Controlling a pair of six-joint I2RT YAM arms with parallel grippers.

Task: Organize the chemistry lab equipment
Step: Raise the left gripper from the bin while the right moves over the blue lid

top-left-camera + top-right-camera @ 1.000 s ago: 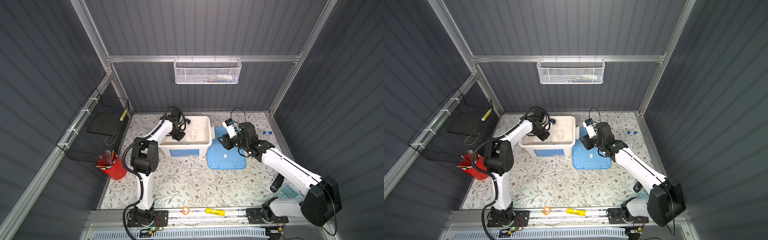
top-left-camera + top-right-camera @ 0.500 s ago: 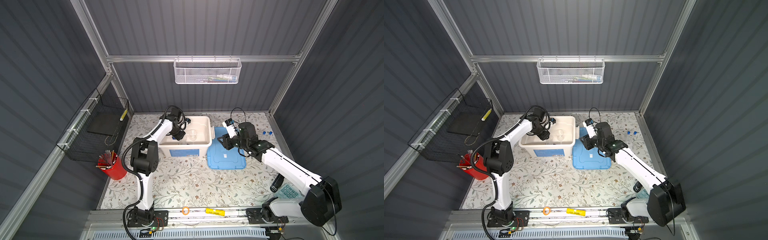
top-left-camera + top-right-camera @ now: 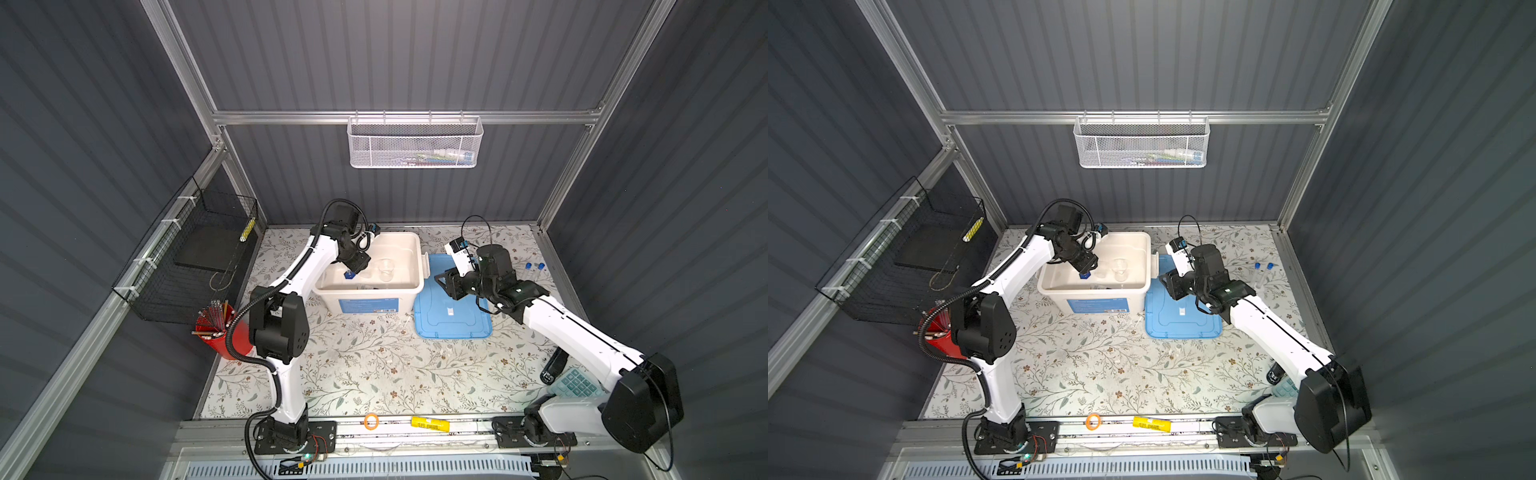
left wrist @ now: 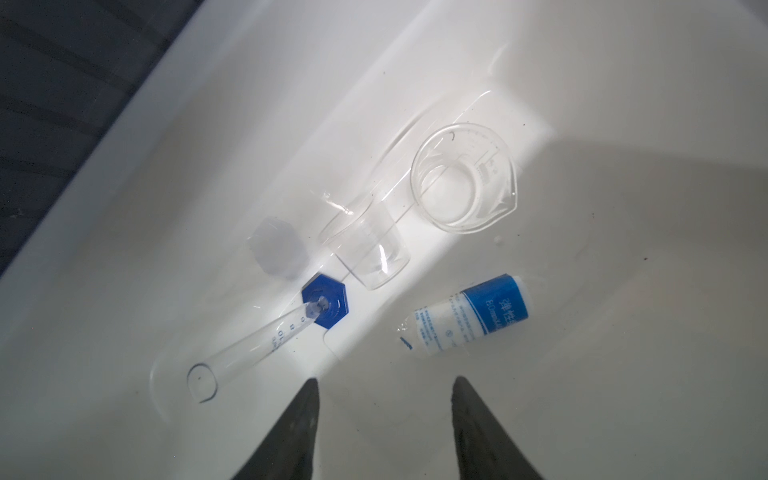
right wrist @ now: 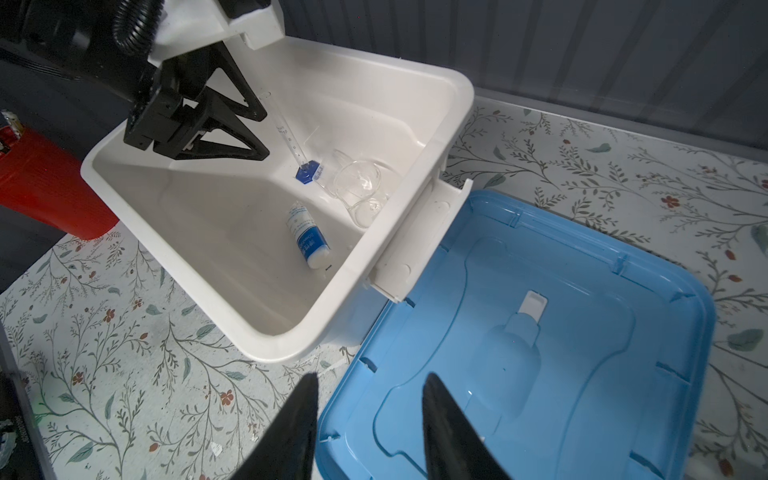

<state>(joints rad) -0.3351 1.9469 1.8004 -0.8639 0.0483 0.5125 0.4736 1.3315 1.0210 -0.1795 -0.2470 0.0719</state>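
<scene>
Left wrist view: the white bin (image 4: 166, 166) holds the cylinder on blue hexagonal base (image 4: 324, 301), two small clear vessels (image 4: 463, 178) and the white blue-labelled bottle (image 4: 473, 313). The left fingers (image 4: 299, 424) and right fingers (image 5: 444, 424) stand apart, empty.

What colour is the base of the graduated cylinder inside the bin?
Dark blue; the cylinder's hexagonal base shows best in the left wrist view.

Two arms stand alike before us: white tubular links between bulky black joint housings. We note a black corrugated hose (image 3: 239, 328) trailing the left arm (image 3: 307, 266), and thin black cables (image 3: 473, 224) looping off the right arm (image 3: 573, 332). The left gripper (image 5: 264, 135) has black, triangular lattice fingers. Black base plates (image 3: 324, 432) sit beneath both arms.
</scene>
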